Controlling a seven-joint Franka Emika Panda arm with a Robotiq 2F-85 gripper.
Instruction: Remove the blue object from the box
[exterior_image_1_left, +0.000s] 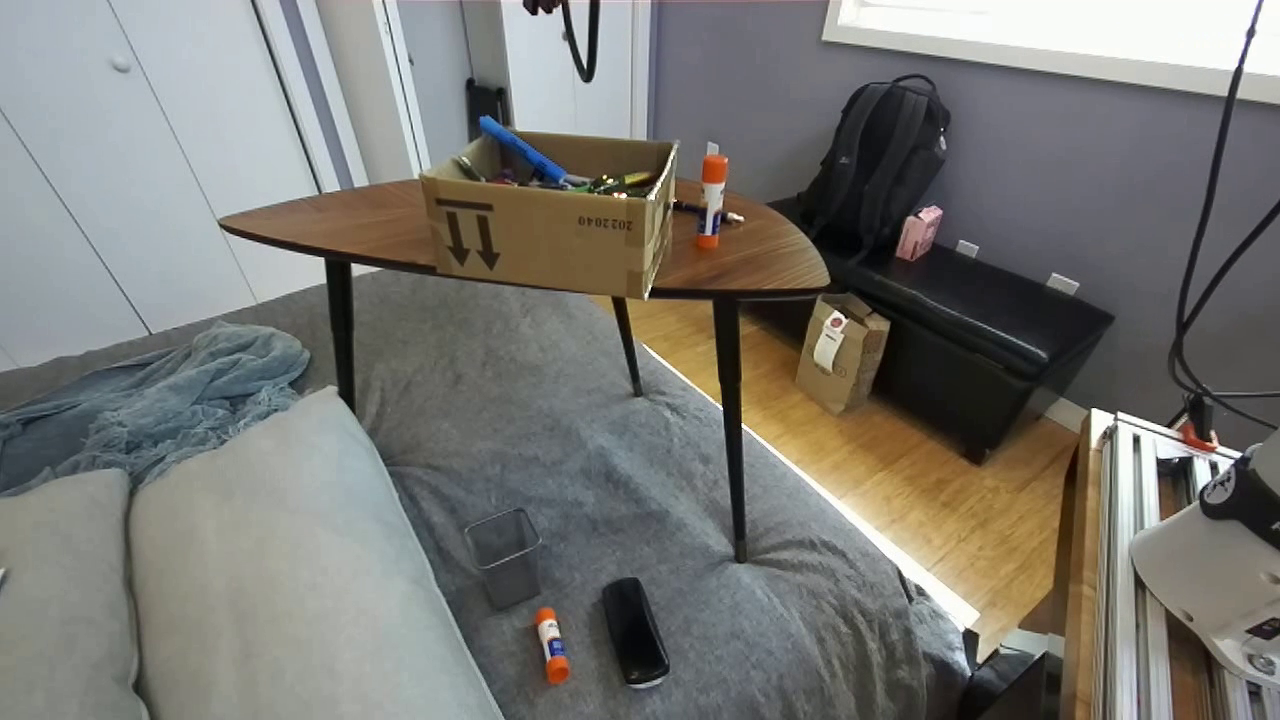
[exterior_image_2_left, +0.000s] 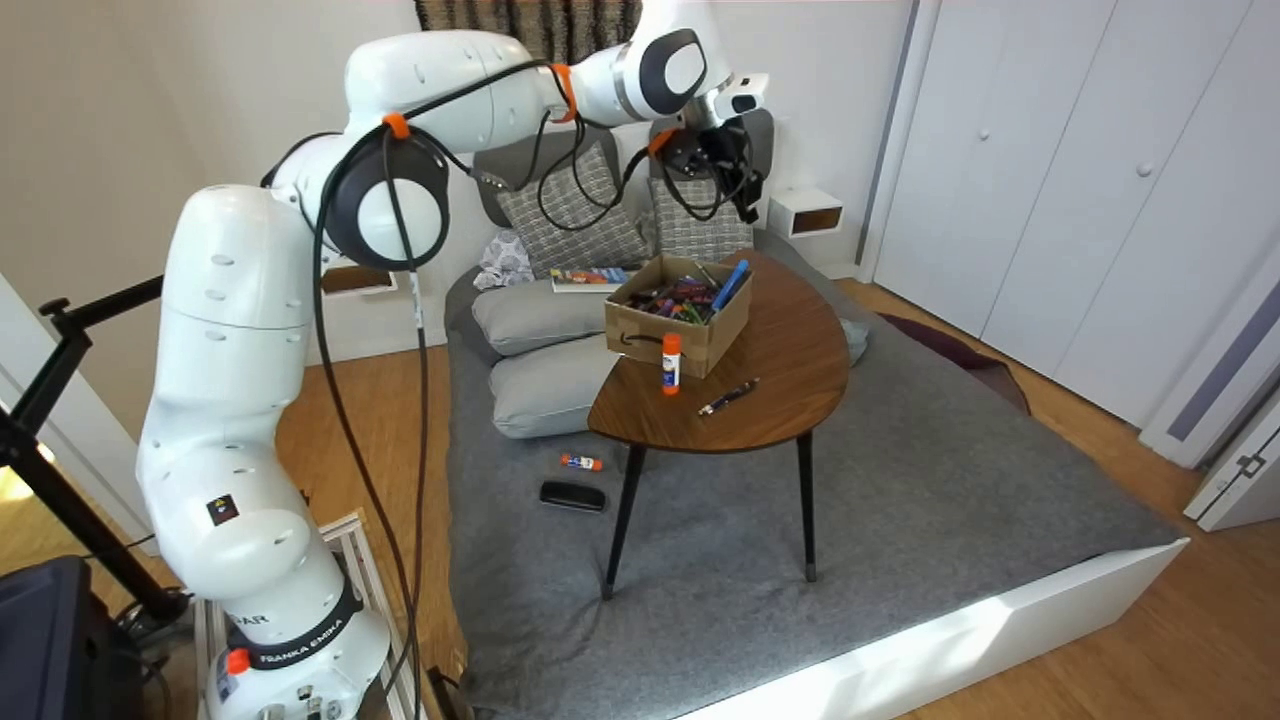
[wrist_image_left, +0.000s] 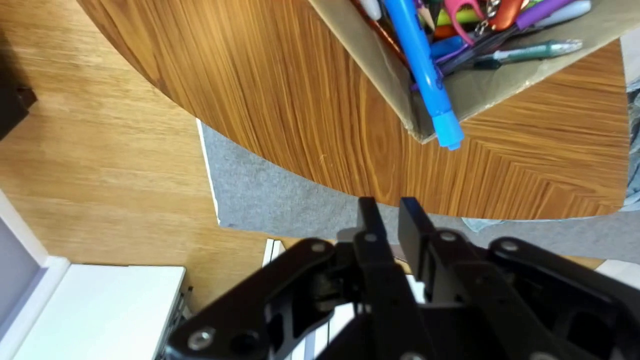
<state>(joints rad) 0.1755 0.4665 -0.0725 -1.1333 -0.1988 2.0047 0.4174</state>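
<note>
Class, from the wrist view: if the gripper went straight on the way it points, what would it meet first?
The gripper would probably meet the wooden tabletop, beside the box, though depth is unclear.

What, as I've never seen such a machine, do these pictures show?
The white robot arm is the machine; its black gripper works like a hand. Two pictures come from cameras away from the robot, the third from one on its wrist. On the wooden table are a cardboard box of pens and other bits, an upright glue stick and a dark pen. A blue stick leans in the box, one end past the rim. The gripper holds nothing: its fingers stand slightly apart.
</note>
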